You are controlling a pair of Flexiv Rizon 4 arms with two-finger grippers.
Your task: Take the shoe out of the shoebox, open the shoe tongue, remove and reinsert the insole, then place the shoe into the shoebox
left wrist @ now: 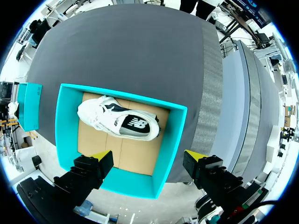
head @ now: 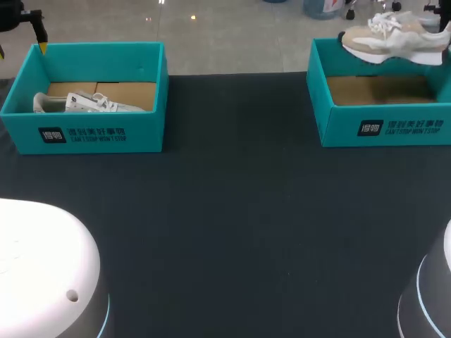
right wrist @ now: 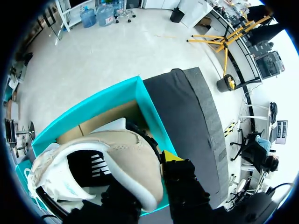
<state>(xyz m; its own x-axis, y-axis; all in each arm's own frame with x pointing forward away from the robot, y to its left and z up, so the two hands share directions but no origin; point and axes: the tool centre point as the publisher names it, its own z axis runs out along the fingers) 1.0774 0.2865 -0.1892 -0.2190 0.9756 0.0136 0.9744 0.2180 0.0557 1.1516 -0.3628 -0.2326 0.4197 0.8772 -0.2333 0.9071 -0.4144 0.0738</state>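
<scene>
beige shoe (right wrist: 126,154) in right end effector (right wrist: 140,179) | head view: above shoebox (head: 384,127)

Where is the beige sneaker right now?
In the head view the beige sneaker is at the far right, in the air just above the empty right-hand teal shoebox, held by the right gripper.
</scene>
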